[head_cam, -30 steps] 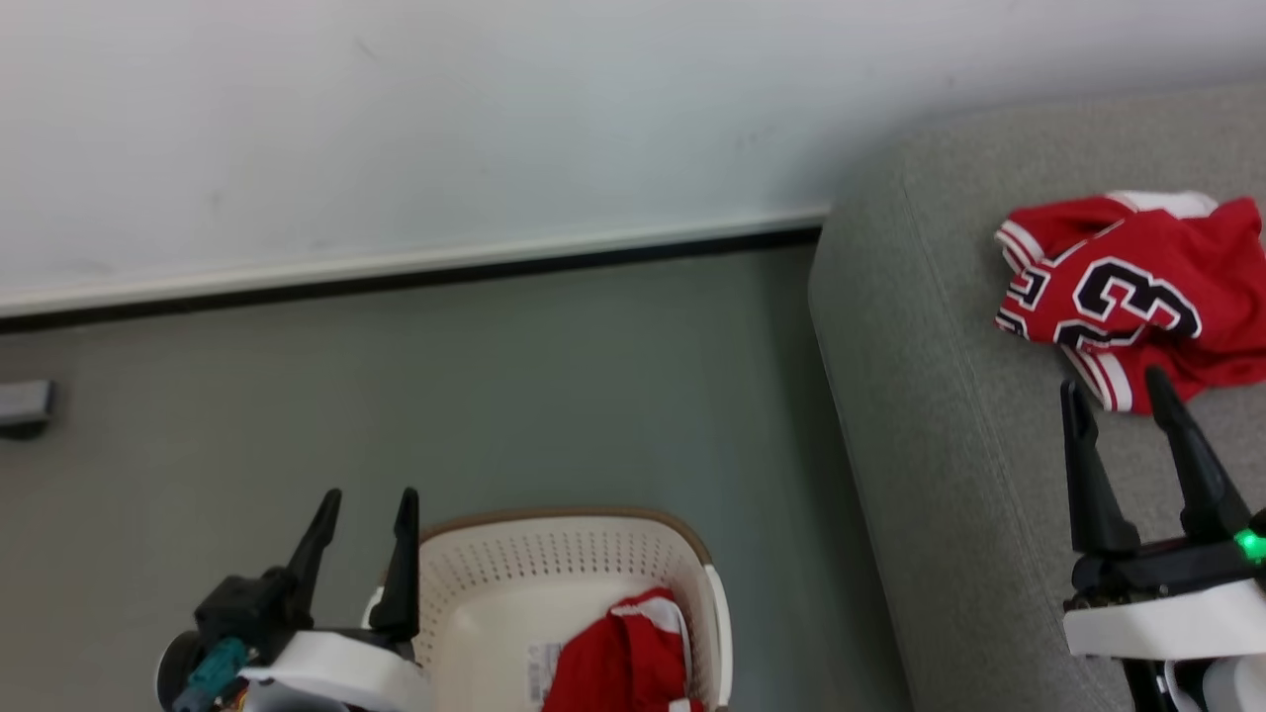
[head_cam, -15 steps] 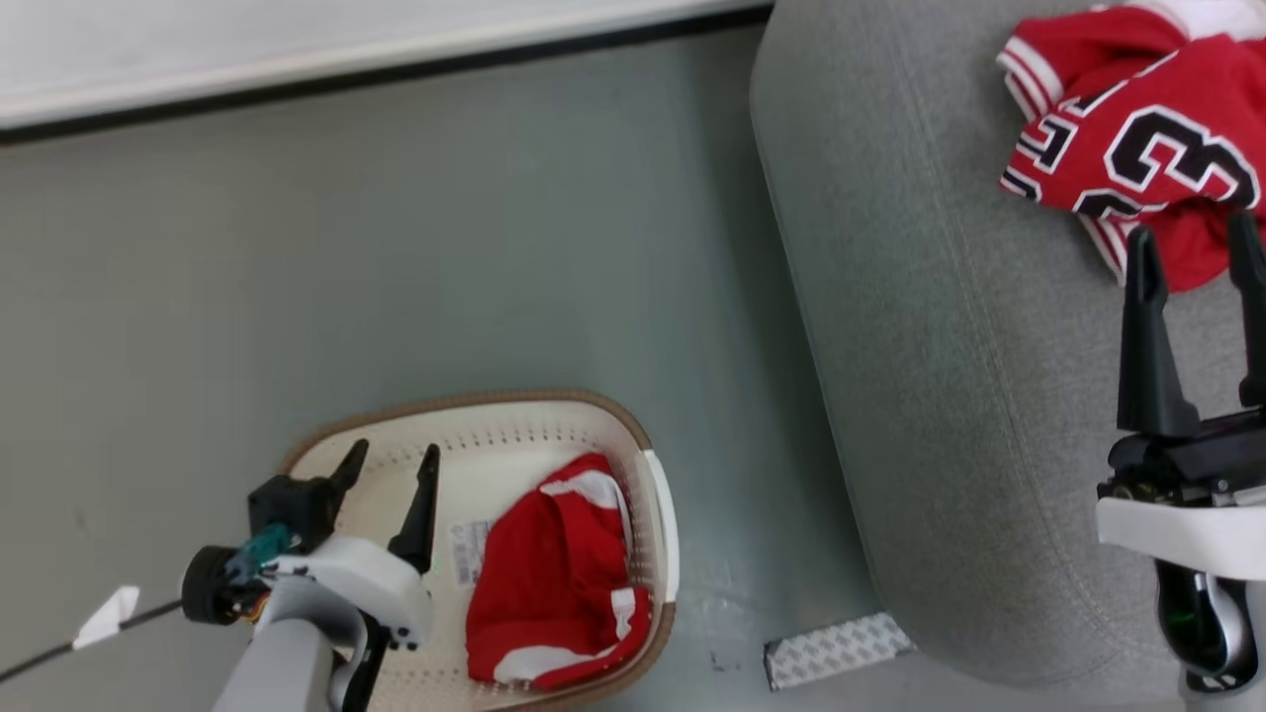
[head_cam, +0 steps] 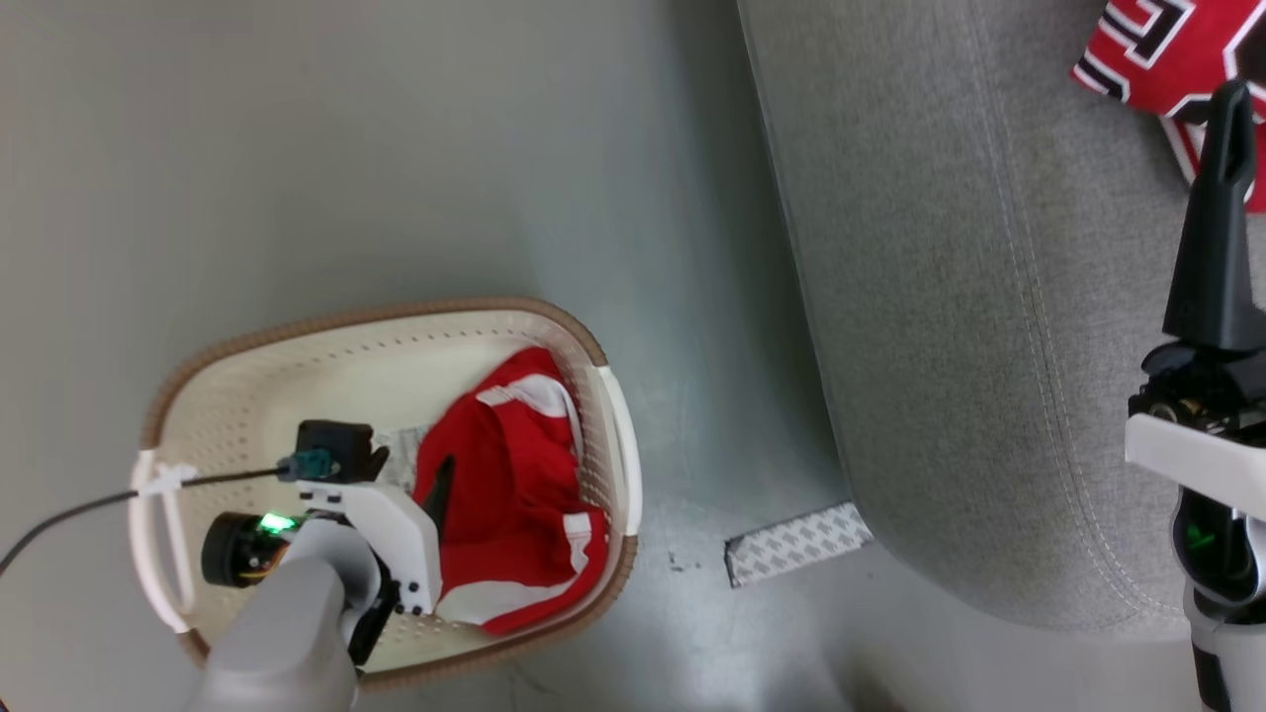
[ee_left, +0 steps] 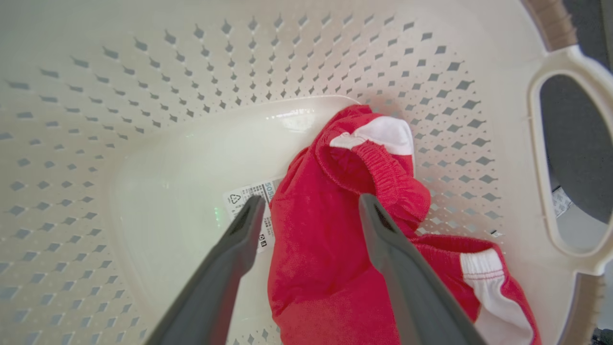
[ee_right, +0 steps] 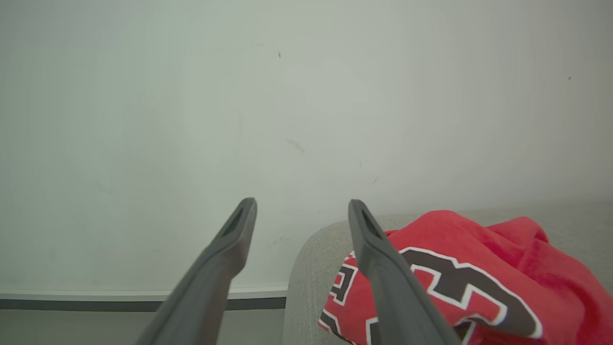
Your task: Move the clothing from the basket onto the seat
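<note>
The basket (head_cam: 346, 318) stands on the grey floor (head_cam: 396, 148) at the near left, well apart from the sofa (head_cam: 940, 297), which fills the right side. One red garment (head_cam: 514, 494) with white trim and an elastic waistband lies crumpled in the right half of the basket, against the perforated wall below the right handle (head_cam: 621, 445). The left half of the basket's bottom is bare apart from a printed label (ee_left: 239, 196).

The left gripper (ee_left: 311, 200) reaches down inside the basket with its two dark fingers spread wide and nothing between them. One finger is over the label's edge and the other over the garment's folds; whether either touches the cloth cannot be told. A thin black cable (head_cam: 59, 514) runs from this wrist across the basket's left handle.

The jersey (ee_right: 479, 268), red with black white-edged numerals, lies bunched on the sofa's seat at the far right, near its rounded left edge. The right gripper (ee_right: 301, 205) hangs above the seat on the near side of the jersey, fingers wide apart and empty, pointing toward the pale wall (ee_right: 306, 96). A small grey patterned strip (head_cam: 796, 542) lies on the floor just beside the sofa's near corner.
</note>
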